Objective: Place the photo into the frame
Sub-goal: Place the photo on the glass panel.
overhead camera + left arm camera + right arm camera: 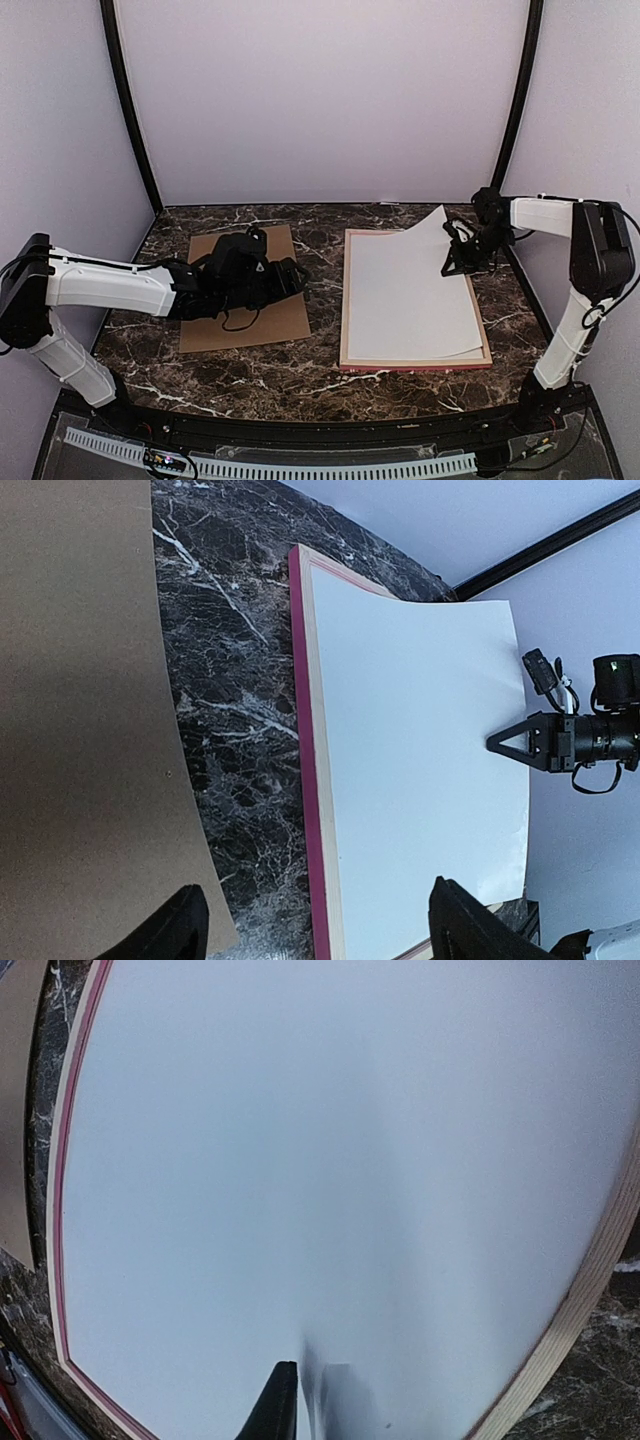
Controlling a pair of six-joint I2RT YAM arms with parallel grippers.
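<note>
Since the white-backed rectangular paper photo lies face down over the thin pink-faced wooden frame with its far right corner curling up, the job now looks like seating it flat. I'd leave the left side out of it: the left gripper has no part here and is best kept over the plain brown backing board. The sheet's left edge seems to sit inside the frame's left rail. So I'd judge the right edge should be lowered gently, not pushed sideways, or the paper could buckle or ride over the right rail. Letting go only once the raised corner has sunk inside the rim seems wise.

As for pose, the left arm reaches low across the dark marble table, its jaws spread wide and empty above the board. The right arm bends in from the far right, with the right gripper tipped down at the sheet's right edge and its fingers close together. Whether they pinch the paper or have freed it I cannot tell.
</note>
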